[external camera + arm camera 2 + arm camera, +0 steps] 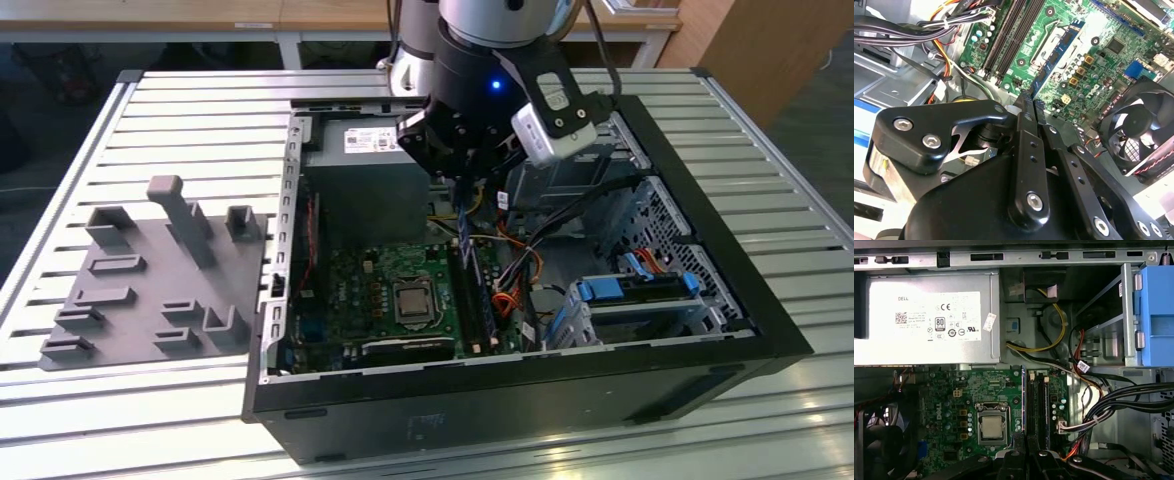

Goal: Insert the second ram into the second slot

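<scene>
Nearest the exterior camera, the black front wall of the open computer case (534, 385) is seen, set on the slatted bench (134, 430). On the exterior view's left, a grey fixture plate (147, 300) is laid on the bench just beside the case.

Inside the case the green motherboard (360, 290) is exposed. The processor socket (410, 300) sits near its middle, and the dark memory slots (478, 300) lie just beside the socket, towards the exterior view's right. Further to that side a drive bay (641, 290) with blue latches is mounted.

Above the slots the claw (461, 180) is held, its fingers (1026, 150) pressed together on the second ram (463, 222). The stick is gripped by its upper edge and hangs upright. In the first wrist view the second ram (1024, 400) is seen edge-on as a thin blue line running alongside the slots, on the socket's side of them. Its lower edge is near the slots; whether it touches them cannot be told.

Beyond the claw, bundled cables (1124, 400) are routed past the slots. A black fan (1139, 125) is fitted at the board's edge. At the far end of the case the grey power supply (360, 180) with a white label is fixed.
</scene>
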Tool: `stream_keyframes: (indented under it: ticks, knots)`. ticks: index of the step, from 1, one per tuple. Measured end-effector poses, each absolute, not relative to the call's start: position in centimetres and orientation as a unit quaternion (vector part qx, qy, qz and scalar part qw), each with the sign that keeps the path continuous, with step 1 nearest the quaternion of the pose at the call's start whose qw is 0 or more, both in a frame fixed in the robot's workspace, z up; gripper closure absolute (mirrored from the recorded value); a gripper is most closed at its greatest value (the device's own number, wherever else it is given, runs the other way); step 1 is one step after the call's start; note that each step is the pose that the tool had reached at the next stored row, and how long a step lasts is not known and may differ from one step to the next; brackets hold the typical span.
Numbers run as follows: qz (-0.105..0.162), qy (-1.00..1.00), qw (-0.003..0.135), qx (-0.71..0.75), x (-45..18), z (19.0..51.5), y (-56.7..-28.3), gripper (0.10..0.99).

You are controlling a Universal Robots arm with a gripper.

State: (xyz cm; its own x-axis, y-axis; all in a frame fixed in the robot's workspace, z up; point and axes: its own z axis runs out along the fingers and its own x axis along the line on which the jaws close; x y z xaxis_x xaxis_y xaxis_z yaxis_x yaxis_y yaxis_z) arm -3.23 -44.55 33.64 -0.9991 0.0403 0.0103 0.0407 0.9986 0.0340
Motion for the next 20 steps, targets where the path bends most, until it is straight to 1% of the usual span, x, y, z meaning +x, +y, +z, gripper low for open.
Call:
stream_keyframes:
  ticks: [20]
  knots:
    - [-0.017,-1.0,0.005,-0.02,-3.23,32.88,-44.55,0.953]
